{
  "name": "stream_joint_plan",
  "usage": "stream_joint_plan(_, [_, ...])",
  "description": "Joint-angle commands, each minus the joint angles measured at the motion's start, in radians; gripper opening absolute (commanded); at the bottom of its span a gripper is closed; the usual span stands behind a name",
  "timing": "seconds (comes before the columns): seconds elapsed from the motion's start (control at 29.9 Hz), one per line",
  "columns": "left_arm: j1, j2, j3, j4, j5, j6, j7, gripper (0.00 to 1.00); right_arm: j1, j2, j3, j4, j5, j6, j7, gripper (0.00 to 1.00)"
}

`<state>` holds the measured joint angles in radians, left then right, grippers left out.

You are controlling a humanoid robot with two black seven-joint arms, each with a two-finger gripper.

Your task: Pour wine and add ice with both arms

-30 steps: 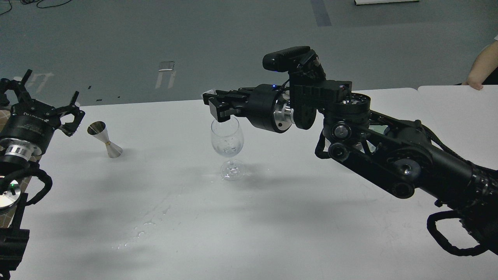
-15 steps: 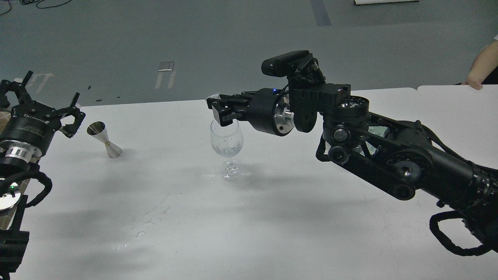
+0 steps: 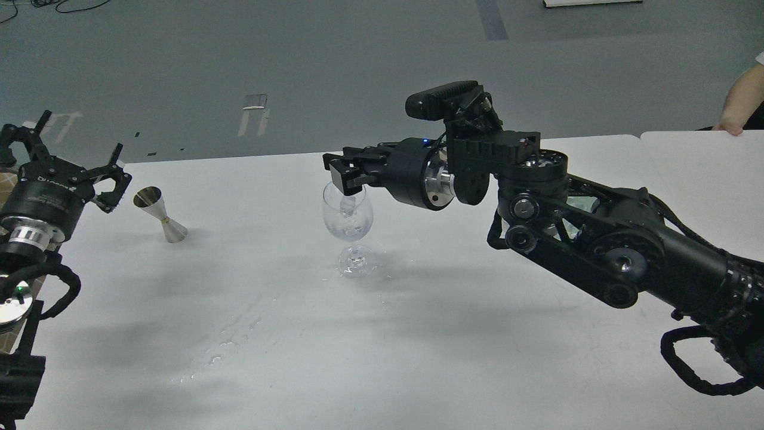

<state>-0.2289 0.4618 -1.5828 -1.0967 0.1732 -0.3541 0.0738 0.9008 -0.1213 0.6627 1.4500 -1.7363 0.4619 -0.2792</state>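
A clear wine glass [image 3: 348, 228] stands upright near the middle of the white worktop [image 3: 453, 334], and pale glassy lumps of ice [image 3: 348, 220] sit inside its bowl — one lump near the rim, others lower down, though how many I cannot tell. The right arm [image 3: 603, 251] reaches in from 4 o'clock and ends in the right gripper [image 3: 341, 174], which hangs at the glass's rim, just over its 12 o'clock edge; its fingers lie close together, dark and overlapping, so I cannot tell whether they are parted or closed, or whether anything is between them. At 9 o'clock of the glass, well apart from it, a steel jigger [image 3: 160, 213] stands on the worktop, leaning. Further toward 9 o'clock, the left gripper [image 3: 74, 154] is held above the worktop's edge with its clawed fingers spread wide and nothing between them — it is near the jigger but not touching it. Water droplets [image 3: 230, 343] trail across the worktop at 7 o'clock of the glass.
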Motion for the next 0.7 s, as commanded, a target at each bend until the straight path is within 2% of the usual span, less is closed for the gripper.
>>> stream_joint_plan(0.0, [-0.001,0.0,0.0,0.003,0.0,0.0,0.0,0.98,0.003,0.0,0.001,0.0,0.0,0.0,0.0,0.62])
stream_joint_plan(0.1, [-0.001,-0.002,0.001,0.003,0.0,0.0,-0.002,0.98,0.007,0.005,0.005,0.0,0.0,-0.002,0.0,0.67])
stream_joint_plan(0.13, [-0.001,-0.003,0.001,0.003,0.0,0.001,-0.002,0.98,0.01,0.009,0.009,0.0,0.0,-0.002,-0.001,0.71])
stream_joint_plan(0.2, [-0.001,-0.003,0.001,0.003,0.0,0.001,-0.002,0.98,0.012,0.011,0.027,0.001,0.003,-0.012,-0.001,0.97])
stream_joint_plan(0.23, [-0.001,-0.003,0.001,0.003,0.0,0.001,-0.003,0.98,0.012,0.012,0.041,0.001,0.004,-0.014,-0.001,1.0])
stream_joint_plan(0.54, [-0.013,-0.003,0.017,0.001,0.003,0.007,-0.009,0.98,-0.022,0.077,0.45,-0.005,0.017,-0.025,0.006,1.0])
stream_joint_plan(0.67, [-0.026,-0.005,0.021,0.001,0.008,0.001,0.006,0.98,-0.042,0.088,0.558,-0.023,0.035,-0.1,0.012,1.0])
